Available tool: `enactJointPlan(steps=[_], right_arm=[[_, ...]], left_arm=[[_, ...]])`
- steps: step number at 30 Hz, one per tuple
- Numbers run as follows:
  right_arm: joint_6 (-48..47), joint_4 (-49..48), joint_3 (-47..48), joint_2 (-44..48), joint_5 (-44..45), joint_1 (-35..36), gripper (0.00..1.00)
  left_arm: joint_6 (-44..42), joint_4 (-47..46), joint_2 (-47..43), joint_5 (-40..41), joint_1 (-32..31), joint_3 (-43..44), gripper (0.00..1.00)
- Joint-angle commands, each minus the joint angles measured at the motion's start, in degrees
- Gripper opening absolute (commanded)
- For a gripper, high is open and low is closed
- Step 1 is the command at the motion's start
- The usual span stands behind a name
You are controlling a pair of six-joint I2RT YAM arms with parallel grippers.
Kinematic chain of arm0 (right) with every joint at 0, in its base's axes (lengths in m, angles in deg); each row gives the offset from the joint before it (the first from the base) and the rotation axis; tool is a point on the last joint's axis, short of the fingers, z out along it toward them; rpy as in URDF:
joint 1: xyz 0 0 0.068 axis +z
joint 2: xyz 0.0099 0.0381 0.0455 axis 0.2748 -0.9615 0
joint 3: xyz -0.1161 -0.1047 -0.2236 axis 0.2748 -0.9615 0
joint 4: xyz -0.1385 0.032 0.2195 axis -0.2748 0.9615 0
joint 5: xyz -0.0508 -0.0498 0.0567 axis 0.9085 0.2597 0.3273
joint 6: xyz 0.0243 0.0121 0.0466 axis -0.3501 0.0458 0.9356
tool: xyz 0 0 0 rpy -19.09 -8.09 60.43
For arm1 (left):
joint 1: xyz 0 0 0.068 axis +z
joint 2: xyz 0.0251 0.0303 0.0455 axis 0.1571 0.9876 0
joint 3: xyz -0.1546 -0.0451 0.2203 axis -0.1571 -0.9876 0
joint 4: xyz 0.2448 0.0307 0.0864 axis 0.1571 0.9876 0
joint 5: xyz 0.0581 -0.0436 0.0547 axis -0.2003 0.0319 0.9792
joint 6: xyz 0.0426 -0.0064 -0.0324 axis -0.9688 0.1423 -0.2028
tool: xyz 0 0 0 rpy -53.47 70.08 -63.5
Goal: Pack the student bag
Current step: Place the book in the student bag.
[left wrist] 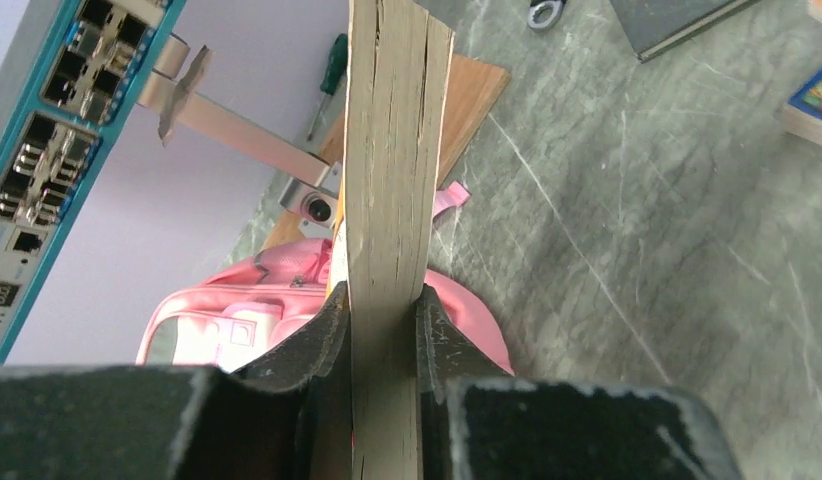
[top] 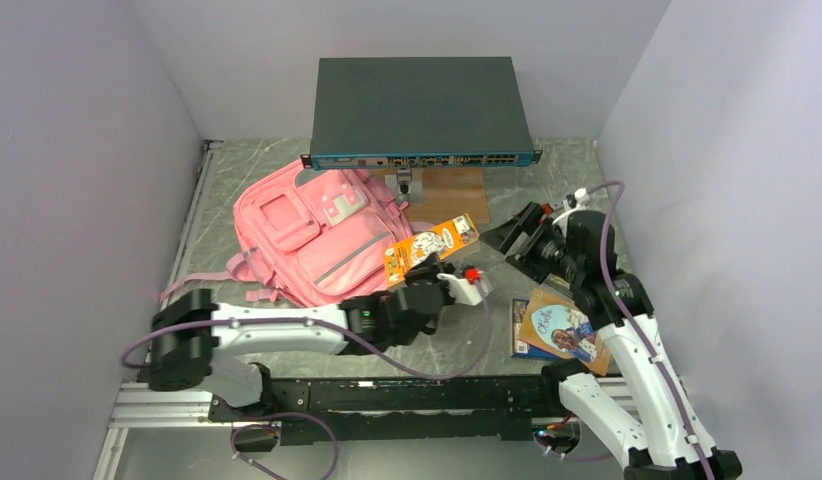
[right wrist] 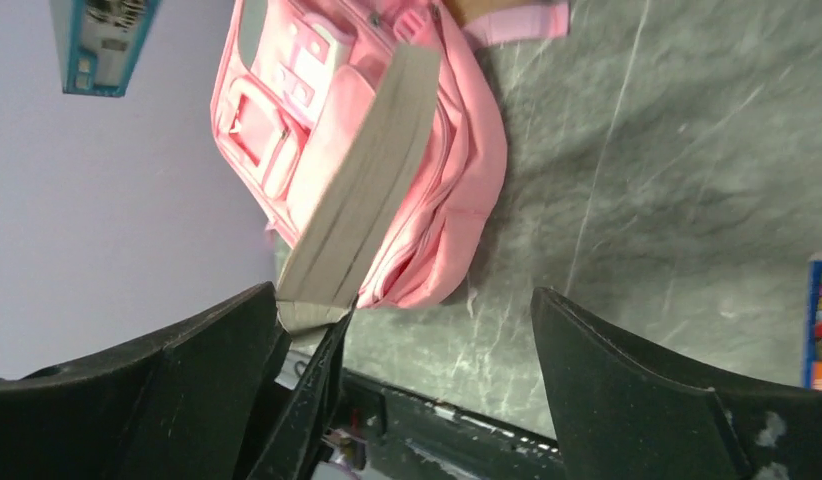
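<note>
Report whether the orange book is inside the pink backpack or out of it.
Out. The left gripper clamps the book, raised beside the backpack, not inside it.

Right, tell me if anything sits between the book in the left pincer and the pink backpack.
Nothing visible does. The left pincer grips the orange book right at the student bag's right edge, with no object between them. Whether the bag's main compartment is unzipped cannot be told.
</note>
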Motion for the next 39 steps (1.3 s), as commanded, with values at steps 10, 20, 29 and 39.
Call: enactJointPlan(steps=[10, 20, 29, 39], right_arm=[[2.91, -4.02, 6.73, -8.27, -18.06, -0.93, 1.00], [9.79, -10.47, -3.49, -7.39, -20.47, -0.76, 0.96], [20.23, -22.77, -10.23, -5.41, -25.03, -0.58, 0.78], [23.17, -27.21, -17.10, -0.49, -21.71, -0.64, 0.00]], left_arm=[[-10.93, -13.75, -20.27, -21.83, 2.65, -17.69, 0.00], [-14.74, -12.29, -23.41, -23.72, 2.63, -18.81, 0.00], [-14.96, -10.43, -22.74, -25.97, 1.33, -17.00, 0.00], [6.64, 6.74, -26.93, -27.88, 4.66, -11.26, 0.99]])
